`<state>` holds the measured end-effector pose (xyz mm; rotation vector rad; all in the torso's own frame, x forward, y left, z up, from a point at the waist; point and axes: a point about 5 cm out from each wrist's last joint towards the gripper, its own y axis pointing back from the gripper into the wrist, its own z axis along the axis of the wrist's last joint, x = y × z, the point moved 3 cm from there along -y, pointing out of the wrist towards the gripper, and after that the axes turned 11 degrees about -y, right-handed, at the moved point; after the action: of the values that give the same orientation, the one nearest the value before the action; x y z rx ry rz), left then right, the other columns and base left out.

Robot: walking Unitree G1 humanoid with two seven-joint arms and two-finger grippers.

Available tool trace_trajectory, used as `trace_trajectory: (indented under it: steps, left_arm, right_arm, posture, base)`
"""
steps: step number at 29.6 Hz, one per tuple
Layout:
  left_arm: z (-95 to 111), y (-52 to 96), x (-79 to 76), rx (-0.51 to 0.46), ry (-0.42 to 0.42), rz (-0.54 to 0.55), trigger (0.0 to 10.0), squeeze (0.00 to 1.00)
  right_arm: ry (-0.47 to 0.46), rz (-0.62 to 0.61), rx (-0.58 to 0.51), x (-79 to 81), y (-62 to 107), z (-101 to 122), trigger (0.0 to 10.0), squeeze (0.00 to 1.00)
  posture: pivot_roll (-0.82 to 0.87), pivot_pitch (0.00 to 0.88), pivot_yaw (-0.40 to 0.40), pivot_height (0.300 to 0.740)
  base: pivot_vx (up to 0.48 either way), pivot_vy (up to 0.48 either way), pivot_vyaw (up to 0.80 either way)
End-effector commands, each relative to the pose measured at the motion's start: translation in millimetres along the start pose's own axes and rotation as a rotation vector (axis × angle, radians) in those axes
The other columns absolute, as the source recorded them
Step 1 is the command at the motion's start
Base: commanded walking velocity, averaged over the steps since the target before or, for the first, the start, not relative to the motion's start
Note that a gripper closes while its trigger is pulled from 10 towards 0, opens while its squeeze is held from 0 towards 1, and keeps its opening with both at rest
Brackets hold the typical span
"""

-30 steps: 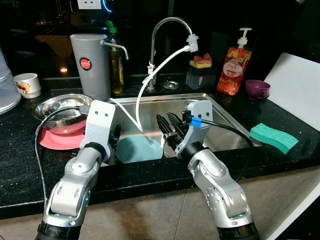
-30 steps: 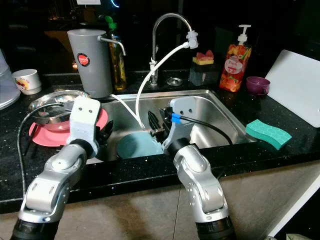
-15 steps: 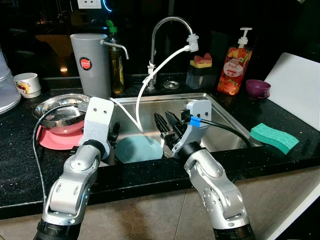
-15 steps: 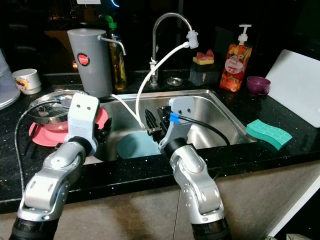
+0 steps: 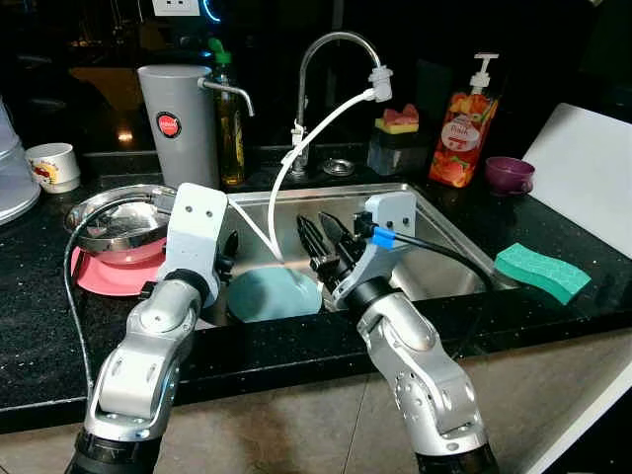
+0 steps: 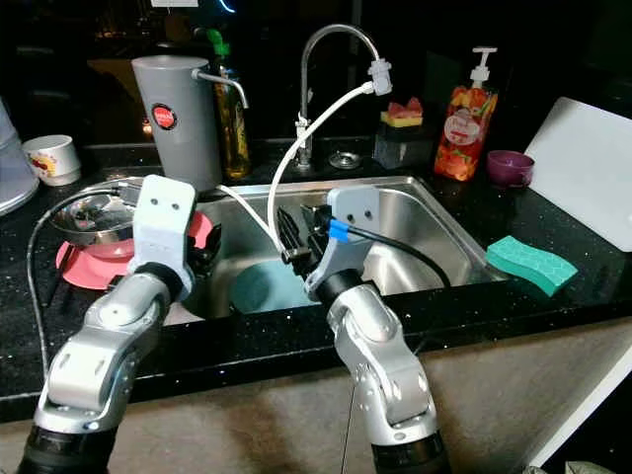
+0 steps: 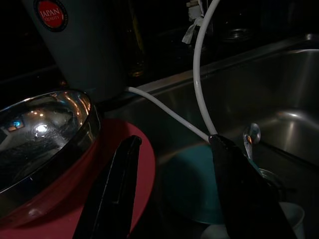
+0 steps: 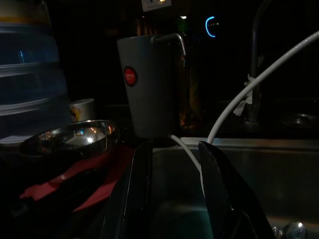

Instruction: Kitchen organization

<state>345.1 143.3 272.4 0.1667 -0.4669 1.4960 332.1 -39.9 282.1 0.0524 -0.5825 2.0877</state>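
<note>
Before you: a black speckled countertop (image 5: 39, 326) in a dark kitchen, with a steel sink (image 5: 449, 247) set into it; all places below are given relative to that sink.

- Teal plate (image 5: 272, 294): lying on the sink floor, toward its left end.
- White hose (image 5: 296, 163): running from the tap (image 5: 331, 44) behind the sink down into the basin, then from near the teal plate back up to the grey water filter.
- Spoon (image 7: 250, 135): in the sink beside the teal plate, resting among other dishes too dark to identify.
- Steel bowl (image 5: 109, 215): on a pink plate (image 5: 109, 276), on the counter just left of the sink.
- Grey water filter (image 5: 180, 123): behind the sink's left corner.
- Soap bottle (image 5: 462, 128) and purple cup (image 5: 509, 175): behind the sink's right corner.
- Green sponge (image 5: 541, 272): on the counter right of the sink.
- Your left gripper (image 7: 174, 169): at the sink's left edge, fingers spread wide, holding nothing.
- Your right gripper (image 5: 321, 242): over the middle of the sink above the teal plate, fingers parted, holding nothing
</note>
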Motion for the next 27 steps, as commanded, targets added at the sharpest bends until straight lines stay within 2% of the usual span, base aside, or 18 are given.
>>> trace_trajectory:
  steps: [1, 9, 17, 27]
  left_arm:
    - [-1.1, 0.5, -6.0, 0.005, -0.007, -0.018, 10.0, 0.00]
    - [-1.3, -1.0, -10.7, 0.005, -0.002, -0.032, 10.0, 0.00]
    - [-3.3, -0.4, -9.8, 0.009, -0.008, -0.031, 10.0, 0.00]
    - [-3.7, 0.9, -12.9, 0.010, 0.006, -0.031, 10.0, 0.00]
  right_arm:
    - [0.002, 0.001, -0.011, 1.1, 1.1, 2.7, 10.0, 0.00]
    - [0.013, -0.021, -0.005, -5.4, 6.7, 3.1, 10.0, 0.00]
    - [0.009, -0.005, -0.007, -0.2, 2.7, 2.2, 10.0, 0.00]
    - [0.013, -0.014, 0.000, -3.2, 5.4, 2.9, 10.0, 0.00]
  posture:
    - [0.18, 0.085, -0.033, 0.740]
    - [0.17, 0.087, -0.029, 0.740]
    - [0.17, 0.078, -0.033, 0.740]
    - [0.16, 0.090, -0.040, 0.740]
  base:
    - [0.000, 0.000, 0.00]
    - [0.000, 0.000, 0.00]
    - [0.000, 0.000, 0.00]
    - [0.000, 0.000, 0.00]
